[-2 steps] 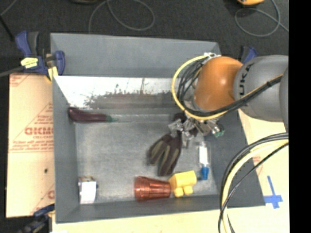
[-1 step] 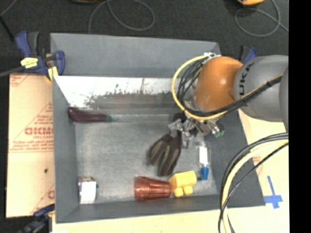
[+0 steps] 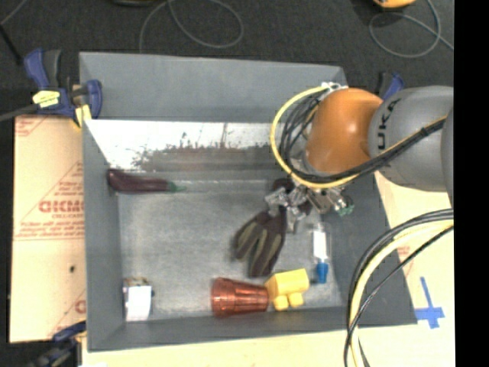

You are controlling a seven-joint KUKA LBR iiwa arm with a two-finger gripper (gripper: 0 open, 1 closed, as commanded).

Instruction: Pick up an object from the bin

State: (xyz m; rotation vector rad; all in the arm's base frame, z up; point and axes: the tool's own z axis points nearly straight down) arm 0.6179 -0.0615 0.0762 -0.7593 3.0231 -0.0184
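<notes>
the arm's fingers (image 3: 299,202) hung low in the grey bin (image 3: 99,228), under the orange wrist cover (image 3: 340,132). metal parts and cables crowded them, so it could not be told whether they were spread or clenched. a dark glove (image 3: 260,243) lay flat on the bin floor just beside them, toward the near wall and a little to the view's left. its upper end reached up to the fingers, but whether it touched them could not be told. a white tube with a blue cap (image 3: 319,257) lay near the fingers on their near-wall side, beside the glove. farther that way sat a yellow block (image 3: 289,289), with a copper-coloured cup (image 3: 238,297) on its side just beside it. a dark purple long thing (image 3: 137,182) lay well apart to the view's left, and a small white box (image 3: 137,300) farthest off.
</notes>
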